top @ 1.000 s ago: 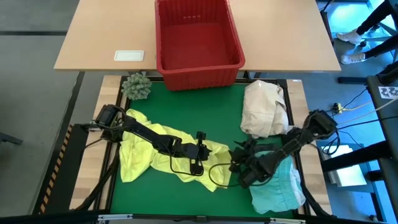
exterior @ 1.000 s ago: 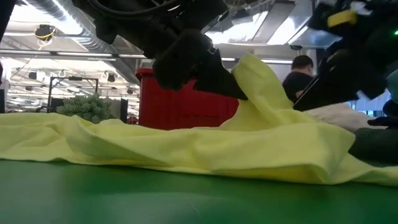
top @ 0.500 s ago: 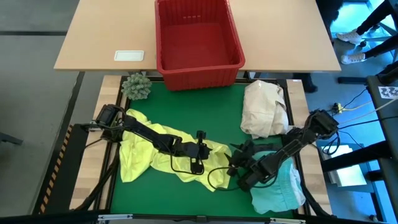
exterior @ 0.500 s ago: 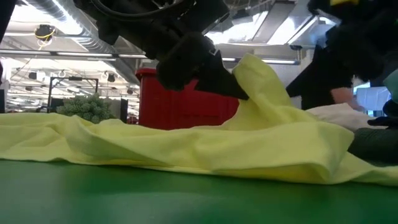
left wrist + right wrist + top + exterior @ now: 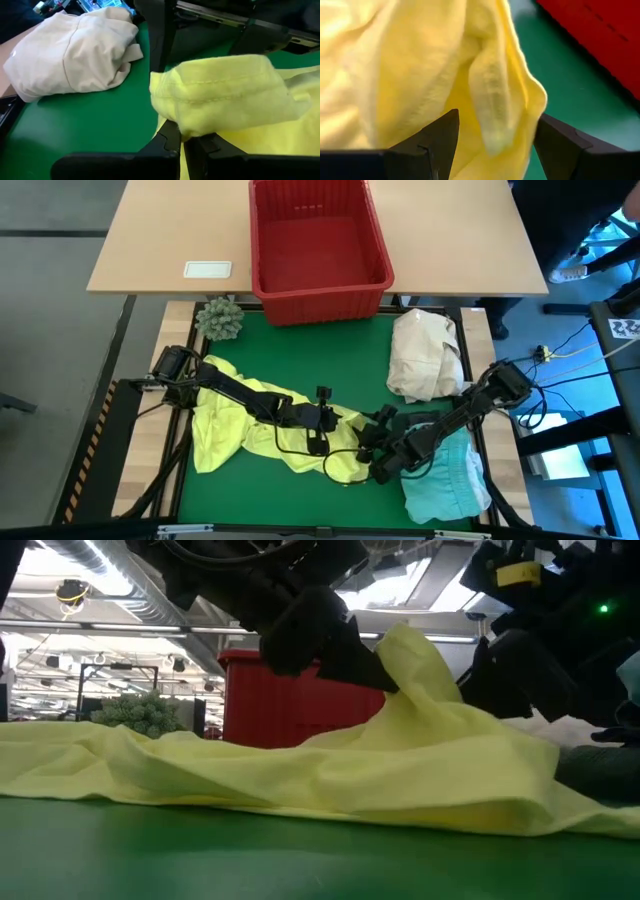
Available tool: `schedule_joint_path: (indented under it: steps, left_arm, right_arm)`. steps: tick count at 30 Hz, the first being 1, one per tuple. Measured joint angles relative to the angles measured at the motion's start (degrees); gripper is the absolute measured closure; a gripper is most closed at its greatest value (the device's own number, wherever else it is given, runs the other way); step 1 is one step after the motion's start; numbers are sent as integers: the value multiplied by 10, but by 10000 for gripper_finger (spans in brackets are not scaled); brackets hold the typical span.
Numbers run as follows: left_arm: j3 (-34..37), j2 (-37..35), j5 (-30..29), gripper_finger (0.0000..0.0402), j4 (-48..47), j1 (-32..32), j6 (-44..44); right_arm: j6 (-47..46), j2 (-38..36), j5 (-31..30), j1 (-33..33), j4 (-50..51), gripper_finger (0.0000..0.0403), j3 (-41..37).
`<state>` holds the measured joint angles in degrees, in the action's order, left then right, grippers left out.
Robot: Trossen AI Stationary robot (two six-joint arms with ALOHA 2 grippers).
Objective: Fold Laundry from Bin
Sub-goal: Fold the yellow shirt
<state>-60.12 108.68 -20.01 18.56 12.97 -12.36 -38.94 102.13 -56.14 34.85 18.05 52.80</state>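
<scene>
The left gripper [image 5: 182,140] has its fingers clenched on a hemmed fold of the yellow garment [image 5: 240,435], lifting it into a peak above the green bench [image 5: 300,360]. Just beside it, the right gripper [image 5: 492,140] holds its fingers spread, a hanging edge of the same cloth between them, ungripped. The fabric looks light, limp and creasy, so hems or corners seem the best holds. Beyond lies the red bin [image 5: 318,290], apparently empty.
</scene>
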Motion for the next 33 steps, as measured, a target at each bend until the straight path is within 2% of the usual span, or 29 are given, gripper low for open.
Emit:
schedule_joint_path:
  steps: [7,16,25,33]
  left_arm:
    - [0,0,1,401,0,2,1]
    - [0,0,1,401,-6,1,2]
    - [0,-1,-5,401,-36,0,14]
    - [0,-1,-5,401,-36,0,14]
  right_arm:
    - [5,0,-38,-17,17,166,0]
    - [-9,0,-32,-14,24,166,0]
    - [-75,-25,-28,-14,116,166,0]
    - [-77,-36,-37,-15,125,166,1]
